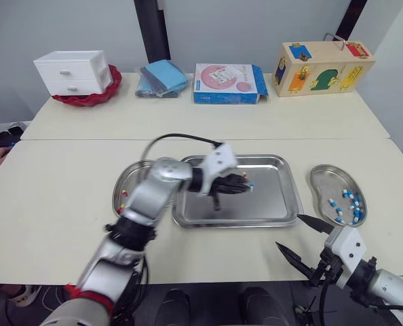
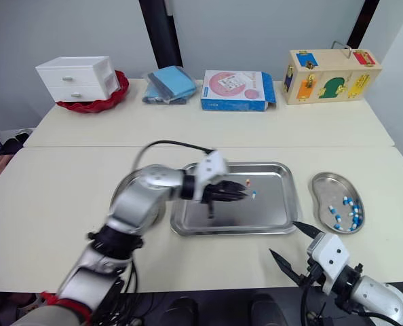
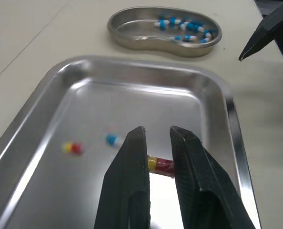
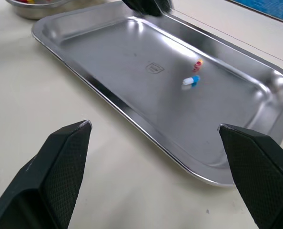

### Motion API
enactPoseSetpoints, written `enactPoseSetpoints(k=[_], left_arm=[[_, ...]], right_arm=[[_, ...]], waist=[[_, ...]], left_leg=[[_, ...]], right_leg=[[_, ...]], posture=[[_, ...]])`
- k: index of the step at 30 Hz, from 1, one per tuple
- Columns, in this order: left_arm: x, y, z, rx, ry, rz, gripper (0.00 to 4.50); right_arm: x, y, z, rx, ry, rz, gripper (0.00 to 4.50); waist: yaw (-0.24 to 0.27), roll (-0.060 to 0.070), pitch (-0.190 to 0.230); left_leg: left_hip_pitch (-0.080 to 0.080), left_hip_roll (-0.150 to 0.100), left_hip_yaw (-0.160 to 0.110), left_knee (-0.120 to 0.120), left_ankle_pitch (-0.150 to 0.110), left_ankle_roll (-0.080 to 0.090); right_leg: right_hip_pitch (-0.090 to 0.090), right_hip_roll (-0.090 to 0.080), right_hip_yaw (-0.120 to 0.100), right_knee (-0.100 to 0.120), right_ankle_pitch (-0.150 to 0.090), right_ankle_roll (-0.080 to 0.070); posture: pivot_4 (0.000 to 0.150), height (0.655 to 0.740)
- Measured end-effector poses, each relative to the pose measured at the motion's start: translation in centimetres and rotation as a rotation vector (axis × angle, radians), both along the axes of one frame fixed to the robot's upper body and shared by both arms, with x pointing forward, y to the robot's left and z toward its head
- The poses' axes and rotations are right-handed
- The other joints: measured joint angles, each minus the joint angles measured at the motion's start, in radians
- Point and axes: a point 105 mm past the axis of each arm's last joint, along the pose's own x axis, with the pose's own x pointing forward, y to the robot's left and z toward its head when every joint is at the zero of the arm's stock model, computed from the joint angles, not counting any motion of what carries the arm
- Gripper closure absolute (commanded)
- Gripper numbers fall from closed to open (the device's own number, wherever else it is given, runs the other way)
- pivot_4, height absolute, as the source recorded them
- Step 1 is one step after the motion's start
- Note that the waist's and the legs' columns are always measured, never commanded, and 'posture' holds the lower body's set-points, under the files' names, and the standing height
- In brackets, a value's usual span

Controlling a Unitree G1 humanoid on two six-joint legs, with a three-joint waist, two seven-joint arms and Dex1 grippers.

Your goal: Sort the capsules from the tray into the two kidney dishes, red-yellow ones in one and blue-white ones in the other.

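My left gripper (image 3: 156,131) hovers over the steel tray (image 1: 273,200), shut on a red-yellow capsule (image 3: 159,164) pinched between its black fingers. One more red-yellow capsule (image 3: 72,148) and a blue-white capsule (image 3: 114,140) lie loose in the tray. The kidney dish to the left (image 1: 122,182) holds a few red-yellow capsules. The kidney dish to the right (image 1: 323,178) holds several blue-white capsules (image 1: 344,204). My right gripper (image 1: 291,233) stands open near the table's front edge, just off the tray's front right corner, with nothing between its fingers.
Along the back of the far table stand a white drawer box (image 1: 72,71) on a red dish, folded blue cloths (image 1: 162,78), a pink and blue carton (image 1: 228,83) and a wooden latch box (image 1: 323,66). A seam (image 1: 86,139) splits the two tables.
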Motion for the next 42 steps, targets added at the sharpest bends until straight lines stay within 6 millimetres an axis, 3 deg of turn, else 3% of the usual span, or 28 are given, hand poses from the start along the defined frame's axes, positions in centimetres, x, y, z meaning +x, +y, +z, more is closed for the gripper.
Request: enactPoseSetpoints(k=[6, 11, 15, 18, 22, 35, 42], left_arm=[[-2.1, 7.5, 0.1, -0.018, 0.087, 0.287, 4.13], [-2.8, 12.1, 0.3, -0.014, 0.056, 0.503, 4.13], [-3.2, 13.9, 0.4, -0.019, 0.031, 0.601, 4.13], [-3.4, 14.8, -0.4, -0.022, 0.031, 0.664, 4.13], [-2.9, 15.8, 0.1, -0.047, -0.021, 0.722, 4.13], [-3.0, 16.9, -1.6, -0.086, 0.053, 0.709, 0.03], [-4.6, 17.2, -1.5, -0.139, 0.034, 0.664, 0.03]], right_arm=[[0.6, 2.5, 0.2, -0.003, -0.017, 0.21, 0.0], [1.4, 4.9, 1.5, 0.056, -0.051, 0.335, 0.0], [1.9, 5.9, 2.4, 0.08, -0.071, 0.39, 0.0], [2.0, 6.2, 2.1, 0.076, -0.055, 0.416, 0.0], [1.9, 6.5, 2.1, 0.074, -0.049, 0.435, 0.0], [2.0, 5.7, 1.4, 0.048, -0.009, 0.41, 0.0], [2.1, 5.1, 1.3, 0.037, -0.006, 0.385, 0.0]], waist=[[0.006, -0.001, 0.001], [0.008, -0.002, 0.001], [0.009, -0.002, 0.001], [0.009, -0.002, 0.001], [0.009, -0.002, 0.001], [0.008, -0.002, 0.001], [0.002, -0.002, 0.001]], left_leg=[[0.0, 0.0, 0.0, 0.0, 0.0, 0.0], [0.0, 0.0, -0.001, 0.001, 0.0, 0.0], [0.0, 0.0, -0.001, 0.0, 0.0, 0.0], [-0.001, 0.0, -0.001, 0.0, 0.0, 0.0], [0.0, 0.0, -0.001, 0.001, 0.0, 0.0], [-0.001, 0.0, -0.001, 0.0, 0.0, 0.0], [-0.001, 0.0, 0.0, -0.001, 0.0, 0.0]], right_leg=[[0.001, -0.001, -0.001, 0.0, 0.0, 0.0], [0.001, -0.001, -0.001, 0.0, 0.0, 0.0], [0.001, -0.001, -0.001, -0.001, 0.0, 0.0], [0.0, -0.001, -0.002, 0.0, 0.0, 0.0], [0.0, -0.001, -0.001, 0.0, 0.0, 0.0], [0.0, -0.001, -0.001, 0.0, 0.0, 0.0], [-0.001, -0.001, 0.0, 0.0, 0.0, 0.0]], posture=[[0.15, 0.74], [0.15, 0.74], [0.15, 0.74], [0.15, 0.74], [0.15, 0.74], [0.15, 0.74], [0.15, 0.74]])
